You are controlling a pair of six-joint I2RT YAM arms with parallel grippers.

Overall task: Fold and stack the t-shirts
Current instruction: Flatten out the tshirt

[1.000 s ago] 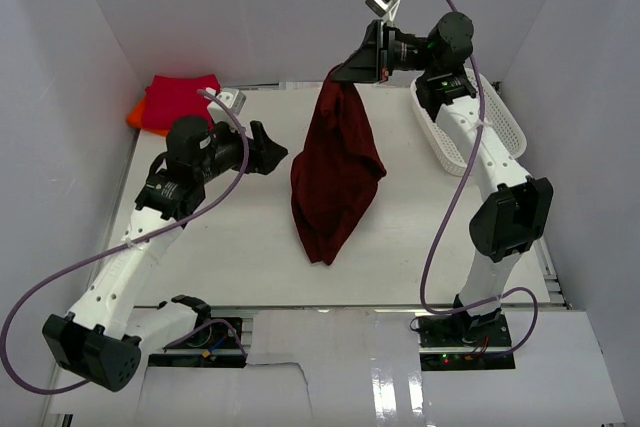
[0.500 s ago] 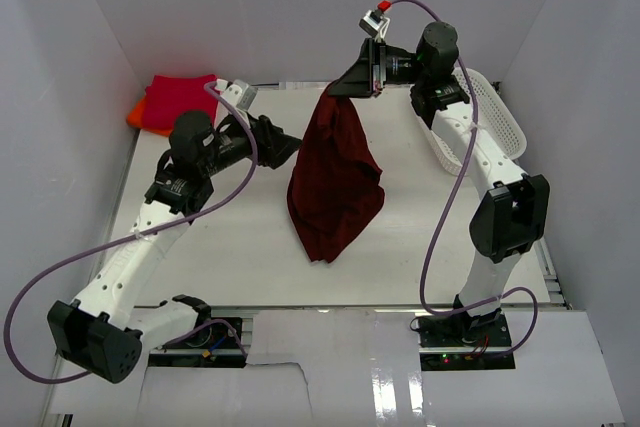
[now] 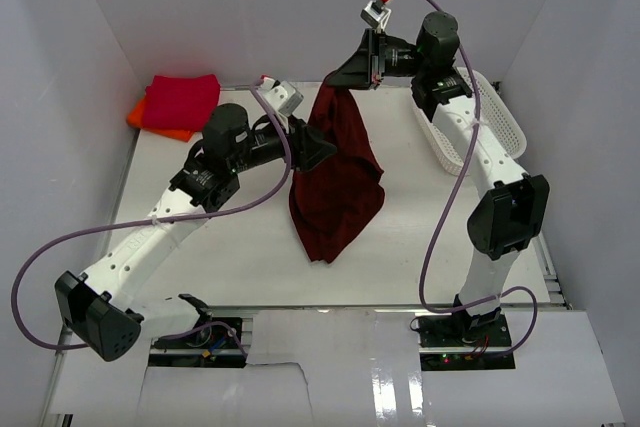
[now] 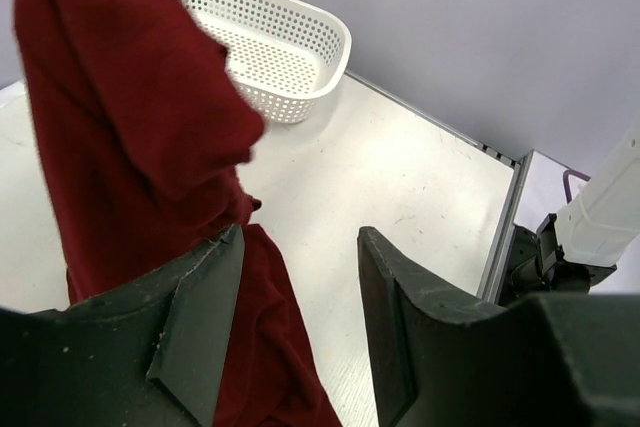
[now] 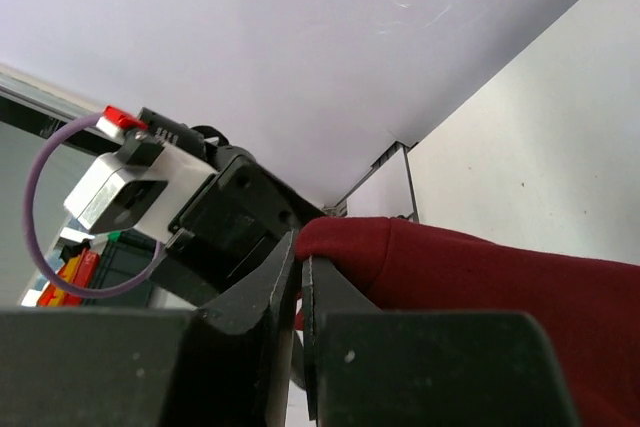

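Observation:
The dark maroon t-shirt [image 3: 338, 182] hangs from my right gripper [image 3: 342, 77], which is shut on its top edge [image 5: 400, 247] high over the far middle of the table. Its lower end rests bunched on the table. My left gripper [image 3: 322, 149] is open at the shirt's left edge; in the left wrist view the maroon cloth [image 4: 130, 137] lies against the left finger and reaches into the gap [image 4: 300, 277] between the fingers, with bare table beside it. A folded crimson-red t-shirt [image 3: 182, 101] lies on an orange one [image 3: 140, 115] at the far left corner.
A white mesh basket [image 3: 495, 122] stands at the far right, also in the left wrist view [image 4: 270, 37]. White walls close in the table on three sides. The table's metal right edge [image 4: 505, 232] and the right arm's base show.
My left gripper has moved right from the table's left part up to the hanging shirt's left edge. My right gripper has held the shirt up with little movement.

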